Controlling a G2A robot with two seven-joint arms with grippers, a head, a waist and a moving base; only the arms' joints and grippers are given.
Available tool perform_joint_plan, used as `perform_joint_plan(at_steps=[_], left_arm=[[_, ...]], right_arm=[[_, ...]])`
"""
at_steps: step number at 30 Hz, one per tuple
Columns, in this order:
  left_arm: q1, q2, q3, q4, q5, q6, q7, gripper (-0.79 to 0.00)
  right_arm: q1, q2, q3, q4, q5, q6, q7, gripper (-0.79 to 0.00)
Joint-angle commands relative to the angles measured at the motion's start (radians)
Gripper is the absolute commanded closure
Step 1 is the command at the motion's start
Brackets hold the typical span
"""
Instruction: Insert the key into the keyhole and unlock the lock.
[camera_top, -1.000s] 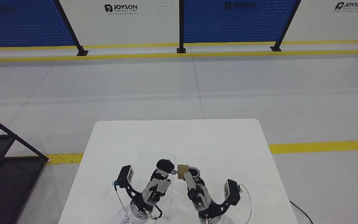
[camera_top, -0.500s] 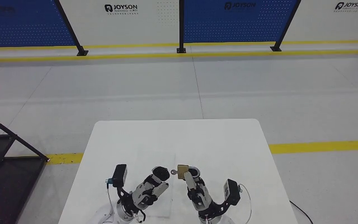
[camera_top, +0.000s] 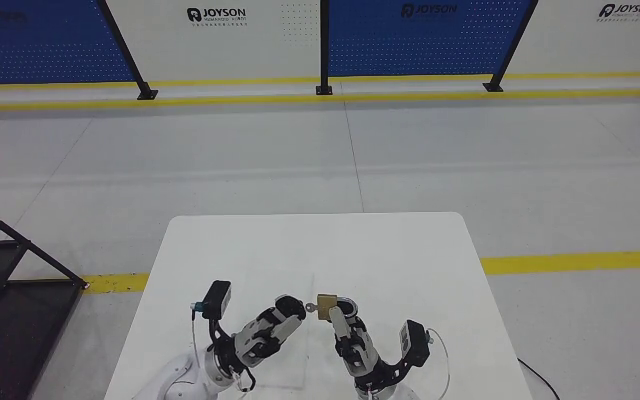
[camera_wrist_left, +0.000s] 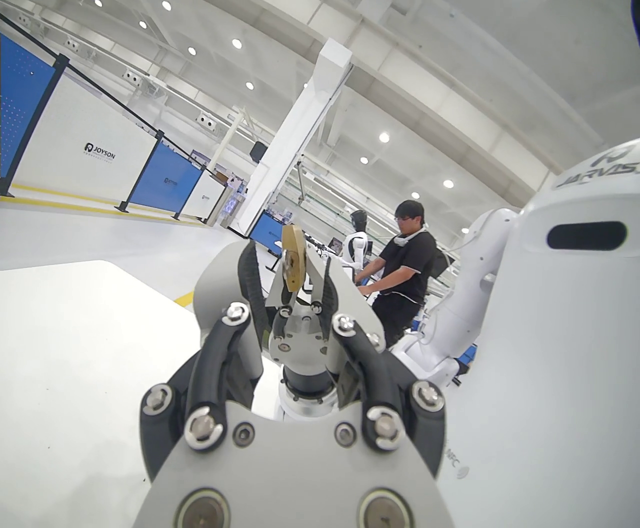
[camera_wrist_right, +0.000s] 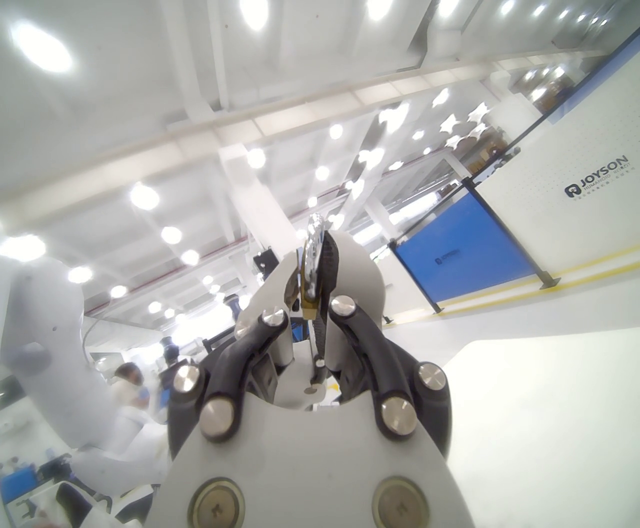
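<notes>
Pinching the brass padlock (camera_top: 327, 303) by its flat faces, the right tool (camera_top: 338, 317) holds it well above the white counter (camera_top: 420, 260), low in the middle of the top view. This probably braces it with the keyhole side turned toward the other arm. A small grey stub, seemingly the key (camera_top: 314, 310), juts from that side. Just left of it the left tool (camera_top: 289, 306) hangs spread. In its wrist view the brass sits between parted fingers (camera_wrist_left: 220, 285), apparently lined up for a turn.

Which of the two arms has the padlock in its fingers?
The right arm's fingers are clamped on the brass padlock. The left arm's fingers stand open beside it.
</notes>
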Motion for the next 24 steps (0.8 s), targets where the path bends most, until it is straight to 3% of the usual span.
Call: perform_joint_plan(at_steps=[1,11,14,24], left_arm=[[-0.008,0.003,0.005,0.002,-0.008,0.0,-0.008,-0.286],[-0.032,0.008,0.02,0.004,0.005,0.0,-0.021,-0.222],[-0.037,0.007,0.023,0.005,0.009,0.0,-0.019,-0.142],[-0.048,0.003,0.027,0.006,0.014,0.0,-0.031,-0.117]], right_arm=[[0.0,0.0,0.0,0.0,0.0,0.0,0.0,0.0],[0.0,0.0,0.0,0.0,0.0,0.0,0.0,0.0],[0.0,0.0,0.0,0.0,0.0,0.0,0.0,0.0],[0.0,0.0,0.0,0.0,0.0,0.0,0.0,0.0]])
